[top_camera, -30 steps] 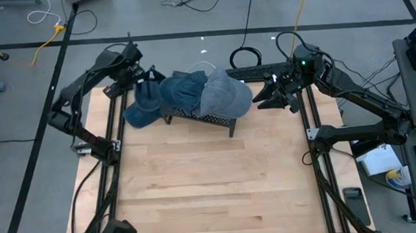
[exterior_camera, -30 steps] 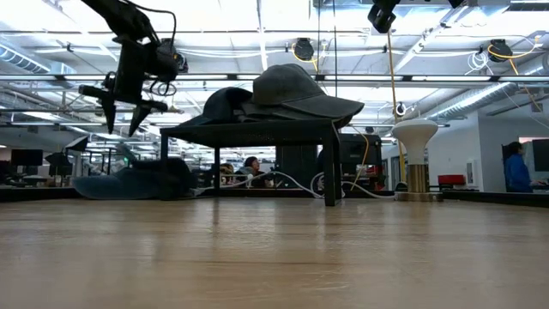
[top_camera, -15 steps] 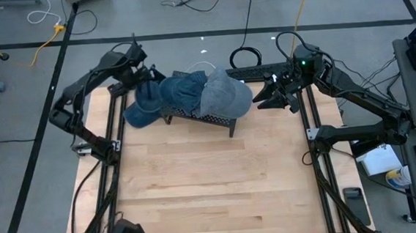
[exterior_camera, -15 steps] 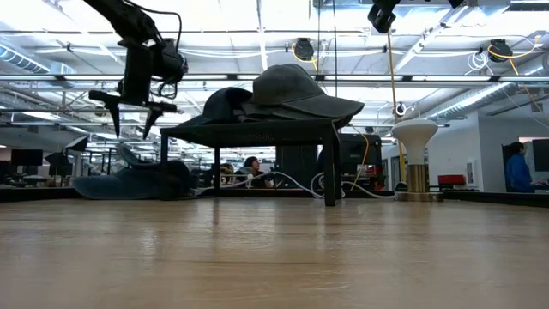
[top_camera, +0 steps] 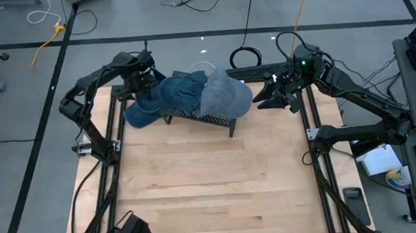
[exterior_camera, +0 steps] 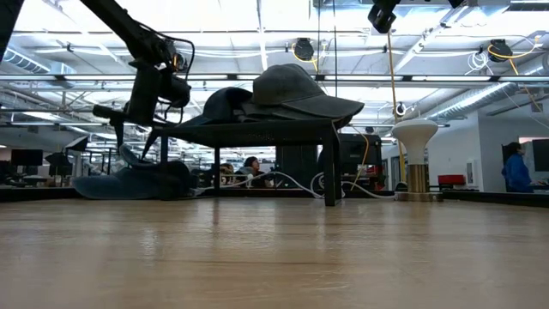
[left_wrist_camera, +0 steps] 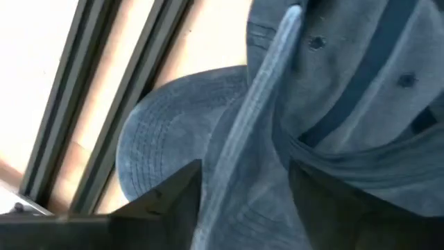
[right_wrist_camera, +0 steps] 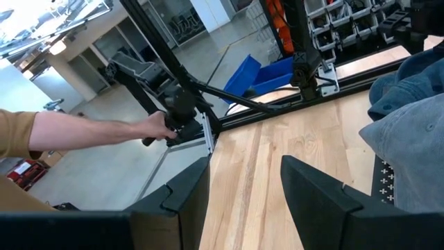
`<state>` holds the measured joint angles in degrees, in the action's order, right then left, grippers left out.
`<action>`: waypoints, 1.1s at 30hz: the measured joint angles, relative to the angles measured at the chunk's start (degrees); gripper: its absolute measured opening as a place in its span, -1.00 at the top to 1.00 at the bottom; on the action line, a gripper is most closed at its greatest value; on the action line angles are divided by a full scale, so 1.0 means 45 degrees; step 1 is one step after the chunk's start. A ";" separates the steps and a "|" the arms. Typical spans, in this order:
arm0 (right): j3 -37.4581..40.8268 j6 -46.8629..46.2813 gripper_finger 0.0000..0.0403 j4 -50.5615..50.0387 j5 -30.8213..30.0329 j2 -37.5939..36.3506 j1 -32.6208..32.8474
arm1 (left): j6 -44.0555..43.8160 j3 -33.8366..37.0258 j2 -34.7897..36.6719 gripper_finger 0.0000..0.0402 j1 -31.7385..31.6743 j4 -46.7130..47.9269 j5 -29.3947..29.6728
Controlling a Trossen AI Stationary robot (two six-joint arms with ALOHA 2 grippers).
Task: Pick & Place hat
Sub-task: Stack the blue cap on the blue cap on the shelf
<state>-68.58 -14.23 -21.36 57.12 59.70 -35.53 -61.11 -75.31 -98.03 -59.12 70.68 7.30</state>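
Note:
A blue denim hat (top_camera: 140, 110) lies on the table at the left end of the black rack (top_camera: 201, 117), also seen in the low view (exterior_camera: 129, 182). Two more hats sit on the rack: a dark blue one (top_camera: 184, 89) and a grey-blue one (top_camera: 225, 95), which overlaps it (exterior_camera: 296, 90). My left gripper (top_camera: 145, 80) hangs open, pointing down, just above the denim hat (left_wrist_camera: 173, 146), with its fingers (left_wrist_camera: 173, 198) on either side of a ridge of fabric. My right gripper (top_camera: 269, 96) is open and held high, to the right of the rack (right_wrist_camera: 243, 201).
Black frame rails (top_camera: 110, 131) run along the table's left and right edges. The wide wooden area (top_camera: 212, 182) in front of the rack is bare. Beyond the table, a person's hand (right_wrist_camera: 156, 126) holds a handle on another arm. A white lamp-like stand (exterior_camera: 415, 159) is behind the table.
My left gripper has come down toward the denim hat on the table and moved a little toward the rack, rolling about its own axis as it sank. The hats and my right gripper have stayed where they were.

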 joint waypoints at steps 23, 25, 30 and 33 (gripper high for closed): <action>0.0002 0.0118 0.15 -0.0062 -0.0037 0.0000 0.0000 | -0.1403 0.0214 0.3820 0.94 0.0426 0.0411 0.0050; 0.0005 0.0125 0.15 -0.0054 -0.0044 0.0000 0.0000 | -0.1614 0.0214 0.4752 0.95 0.0549 0.0059 0.0584; 0.0000 0.0130 0.15 -0.0038 -0.0055 0.0000 0.0000 | -0.1490 0.0214 0.6981 0.96 0.1184 -0.1665 0.2546; 0.0000 -0.0054 0.15 -0.0025 -0.0352 0.0000 0.0000 | -0.0610 0.0214 0.8013 0.96 0.1774 -0.3223 0.3401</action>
<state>-68.58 -14.48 -21.47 55.54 59.70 -35.53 -63.86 -74.35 -61.97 -51.13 56.17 22.61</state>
